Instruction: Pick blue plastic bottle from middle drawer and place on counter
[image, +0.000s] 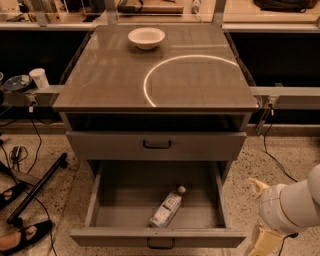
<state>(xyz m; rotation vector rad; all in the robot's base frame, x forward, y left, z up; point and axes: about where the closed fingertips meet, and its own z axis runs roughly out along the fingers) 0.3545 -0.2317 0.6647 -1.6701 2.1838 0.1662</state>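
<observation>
Gripper (260, 215), jaws apart, hangs right of the middle drawer (125, 237) where the blue plastic bottle (166, 207) lies.

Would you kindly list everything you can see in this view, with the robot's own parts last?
counter: one, glossy grey-brown, cabinet top with a pale arc
bowl: one, white, near the counter's far end
upper drawer: one, grey, shut
middle drawer: one, grey, pulled open
blue plastic bottle: one, clear with white cap, lying on the middle drawer's floor
cup: one, white, on the ledge at left
pole: one, black, on the floor at left
arm: one, white, lower right
gripper: one, beige, lower right, outside the drawer
</observation>
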